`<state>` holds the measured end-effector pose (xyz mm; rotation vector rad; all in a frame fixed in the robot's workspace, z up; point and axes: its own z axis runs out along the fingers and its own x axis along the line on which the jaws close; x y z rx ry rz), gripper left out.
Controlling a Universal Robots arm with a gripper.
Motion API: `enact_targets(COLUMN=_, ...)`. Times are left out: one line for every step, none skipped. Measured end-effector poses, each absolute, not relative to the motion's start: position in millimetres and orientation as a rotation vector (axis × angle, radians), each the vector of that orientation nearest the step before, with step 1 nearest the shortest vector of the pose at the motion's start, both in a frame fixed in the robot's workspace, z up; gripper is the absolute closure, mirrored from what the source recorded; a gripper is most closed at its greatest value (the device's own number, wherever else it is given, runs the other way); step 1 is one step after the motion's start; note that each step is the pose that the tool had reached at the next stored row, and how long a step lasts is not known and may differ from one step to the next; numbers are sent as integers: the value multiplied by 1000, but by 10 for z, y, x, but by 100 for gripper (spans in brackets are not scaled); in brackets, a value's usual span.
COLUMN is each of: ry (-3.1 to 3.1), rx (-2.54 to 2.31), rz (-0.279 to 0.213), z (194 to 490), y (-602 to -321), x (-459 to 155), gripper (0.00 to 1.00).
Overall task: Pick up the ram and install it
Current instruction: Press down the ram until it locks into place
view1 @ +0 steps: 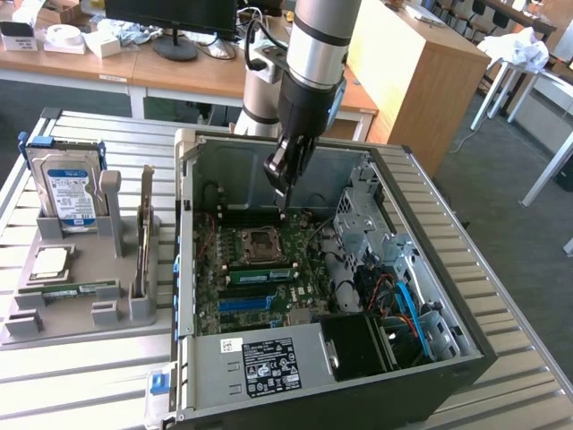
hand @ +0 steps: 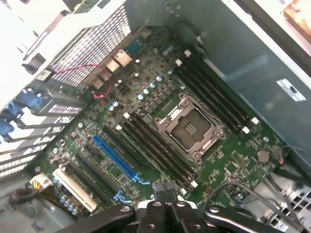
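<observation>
We're hovering inside the open computer case (view1: pixel 430 296), our gripper (view1: pixel 283 202) poised above the motherboard (hand: pixel 146 121) with its fingers pressed together and nothing between them. Right below us sits the empty processor socket (hand: pixel 190 127), flanked by dark memory slots (hand: pixel 160 150), with the blue slot strip (hand: pixel 116 156) further off. The ram (view1: pixel 70 288) stands on edge in the grey holder tray (view1: pixel 72 309) outside the case, on the exterior view's left, beside the hard drive (view1: pixel 64 184)
</observation>
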<state>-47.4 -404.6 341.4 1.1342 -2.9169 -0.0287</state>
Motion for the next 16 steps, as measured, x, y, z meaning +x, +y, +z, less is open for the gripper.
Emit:
enact_targets(ry=-2925, rx=1114, rz=-29, z=3412, y=-4046, x=-474, gripper=90)
enact_targets(ry=-2933, rx=1091, rz=-29, z=3411, y=-4045, x=-474, gripper=90)
enact_targets(ry=-2941, rx=1071, rz=-29, z=3410, y=-4045, x=-474, gripper=90)
enact_targets(ry=-2949, rx=1050, rz=-29, z=3408, y=-4045, x=-474, gripper=90)
enact_targets(ry=-2956, rx=1030, rz=-29, z=3407, y=-4045, x=-474, gripper=90)
enact_targets(ry=-2963, rx=1009, rz=-29, z=3405, y=-4045, x=-474, gripper=90)
enact_targets(ry=-2970, rx=988, rz=-30, z=3404, y=-4045, x=-474, gripper=90)
enact_targets(ry=-2977, rx=967, rz=-30, z=3403, y=-4044, x=-474, gripper=90)
enact_targets(ry=-2984, rx=946, rz=-30, z=3401, y=-4044, x=-474, gripper=90)
enact_targets(ry=-2992, rx=923, rz=-30, z=3399, y=-4044, x=-474, gripper=90)
enact_targets(ry=-2998, rx=902, rz=-30, z=3398, y=-4044, x=-474, gripper=90)
enact_targets(ry=-3005, rx=881, rz=-30, z=3396, y=-4044, x=-474, gripper=90)
enact_targets(ry=-3011, rx=860, rz=-30, z=3395, y=-4044, x=-474, gripper=90)
enact_targets(ry=-3017, rx=838, rz=-30, z=3393, y=-4043, x=-474, gripper=90)
enact_targets(ry=-3023, rx=817, rz=-30, z=3392, y=-4043, x=-474, gripper=90)
enact_targets(ry=-3029, rx=795, rz=-31, z=3390, y=-4043, x=-474, gripper=90)
